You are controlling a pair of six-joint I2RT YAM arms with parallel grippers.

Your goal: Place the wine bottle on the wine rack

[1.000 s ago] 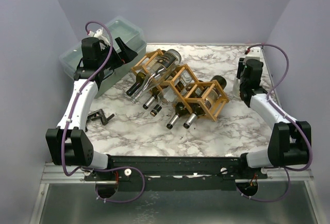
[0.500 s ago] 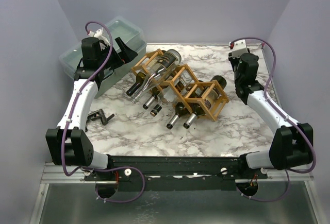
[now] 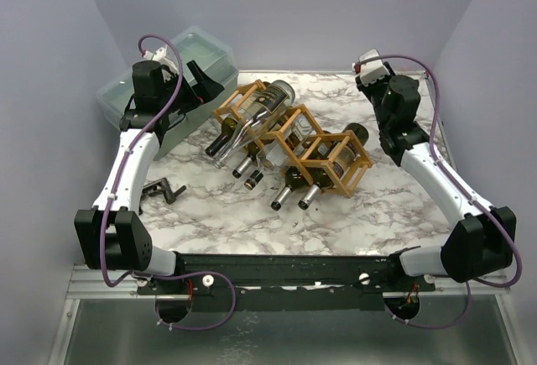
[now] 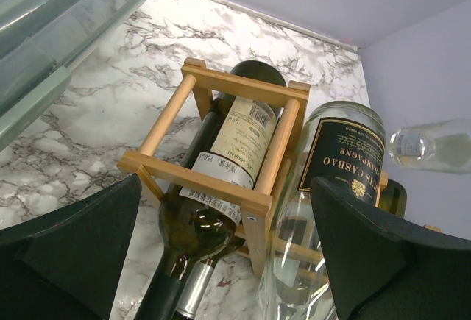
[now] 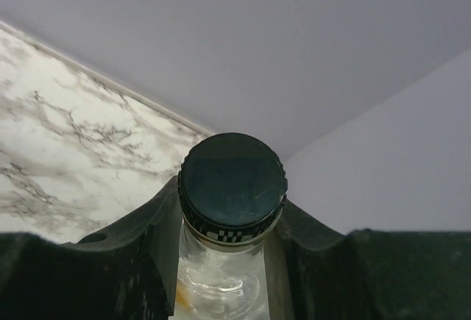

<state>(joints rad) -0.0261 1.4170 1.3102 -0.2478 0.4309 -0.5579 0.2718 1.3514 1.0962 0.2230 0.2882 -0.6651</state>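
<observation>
The wine bottle [image 5: 232, 180] is clear glass with a black ribbed cap, pinched at the neck in my right gripper [image 5: 229, 239] (its body mostly hidden from me). The wine rack [image 4: 168, 116], a pale wooden lattice, lies diagonally on the marble table [image 3: 210, 205], other bottles [image 4: 243, 132] in its cells.

Green bottle [image 4: 241, 127] in wine rack [image 4: 193, 180], clear bottle [image 4: 340, 160] beside

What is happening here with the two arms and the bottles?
The right gripper is shut on the neck of a clear bottle with a black cap and holds it in the air. The left gripper hangs open near the wine rack, which holds several bottles lying down. The clear bottle is not yet on the rack.
</observation>
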